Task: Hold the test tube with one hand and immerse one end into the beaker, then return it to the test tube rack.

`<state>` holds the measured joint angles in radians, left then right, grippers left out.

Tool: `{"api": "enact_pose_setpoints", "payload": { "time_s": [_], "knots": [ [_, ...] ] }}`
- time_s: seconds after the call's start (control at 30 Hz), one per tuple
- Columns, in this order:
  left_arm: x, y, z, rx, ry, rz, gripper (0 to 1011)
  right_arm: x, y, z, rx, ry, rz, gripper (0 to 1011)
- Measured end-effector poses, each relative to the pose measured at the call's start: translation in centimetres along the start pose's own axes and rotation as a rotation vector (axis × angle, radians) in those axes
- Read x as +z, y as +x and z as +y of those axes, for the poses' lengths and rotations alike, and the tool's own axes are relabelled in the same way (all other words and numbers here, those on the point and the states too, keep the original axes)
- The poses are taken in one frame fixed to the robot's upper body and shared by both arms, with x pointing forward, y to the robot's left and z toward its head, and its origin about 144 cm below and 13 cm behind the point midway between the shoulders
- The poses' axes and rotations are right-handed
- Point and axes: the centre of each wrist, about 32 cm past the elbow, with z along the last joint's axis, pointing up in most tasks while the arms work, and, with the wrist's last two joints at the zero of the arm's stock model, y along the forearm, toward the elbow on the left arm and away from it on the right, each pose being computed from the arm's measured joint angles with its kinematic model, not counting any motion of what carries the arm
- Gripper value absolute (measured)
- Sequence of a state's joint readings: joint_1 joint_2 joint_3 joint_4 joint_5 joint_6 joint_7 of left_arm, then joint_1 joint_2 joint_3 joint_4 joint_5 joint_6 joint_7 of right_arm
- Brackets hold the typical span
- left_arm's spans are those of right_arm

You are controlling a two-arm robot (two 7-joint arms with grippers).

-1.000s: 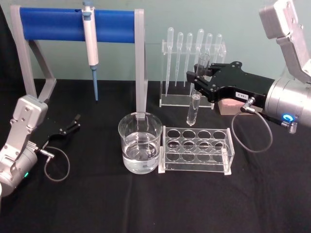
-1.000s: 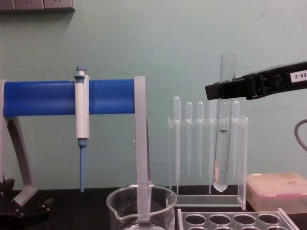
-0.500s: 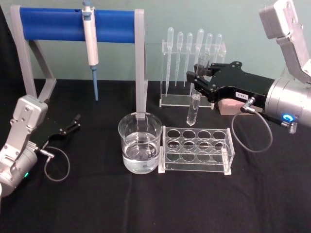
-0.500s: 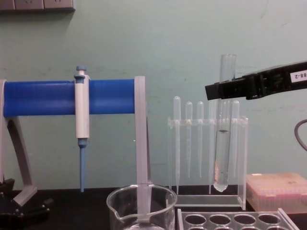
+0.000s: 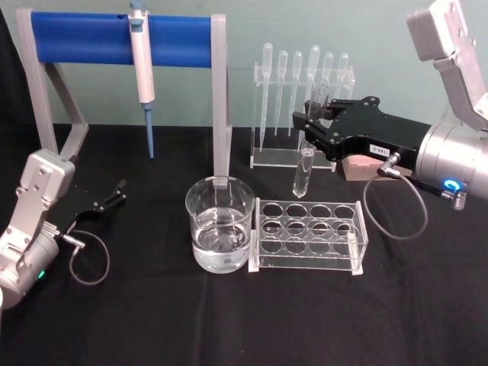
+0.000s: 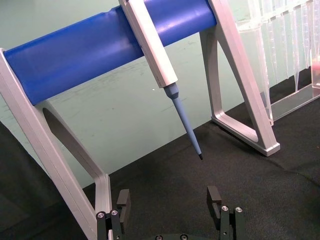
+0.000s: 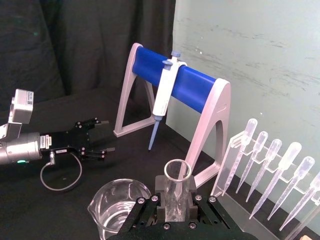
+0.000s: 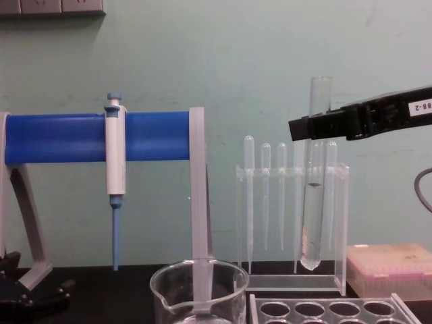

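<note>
My right gripper (image 5: 308, 131) is shut on the test tube (image 5: 302, 175), holding it upright in the air over the back rows of the clear tube rack (image 5: 309, 233). In the chest view the test tube (image 8: 312, 216) hangs from the black right gripper (image 8: 316, 127), its rounded bottom well above the rack. A little liquid shows inside it. The beaker (image 5: 220, 223), part full of clear liquid, stands on the table left of the rack and lower than the tube's bottom end. At the far left my left gripper (image 5: 114, 194) rests open, low over the table.
A blue-barred stand (image 5: 122, 40) with a white pipettor (image 5: 142, 65) rises behind the beaker. A rack of plastic pipettes (image 5: 301, 91) stands behind the held tube. A pink box (image 8: 391, 270) sits at the right rear. Black cloth covers the table.
</note>
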<state>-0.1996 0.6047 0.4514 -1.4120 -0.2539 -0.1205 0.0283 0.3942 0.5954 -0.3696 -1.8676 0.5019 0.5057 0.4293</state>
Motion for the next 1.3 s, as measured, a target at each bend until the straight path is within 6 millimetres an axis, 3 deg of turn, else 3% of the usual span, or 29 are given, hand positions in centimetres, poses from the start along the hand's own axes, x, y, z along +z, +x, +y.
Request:
{"api": "enact_pose_setpoints", "payload": {
  "time_s": [1.3],
  "knots": [
    [0.0,0.0,0.0,0.0,0.0,0.0,1000,0.0,0.0,0.0,0.0,0.0,0.0,225]
  ]
}}
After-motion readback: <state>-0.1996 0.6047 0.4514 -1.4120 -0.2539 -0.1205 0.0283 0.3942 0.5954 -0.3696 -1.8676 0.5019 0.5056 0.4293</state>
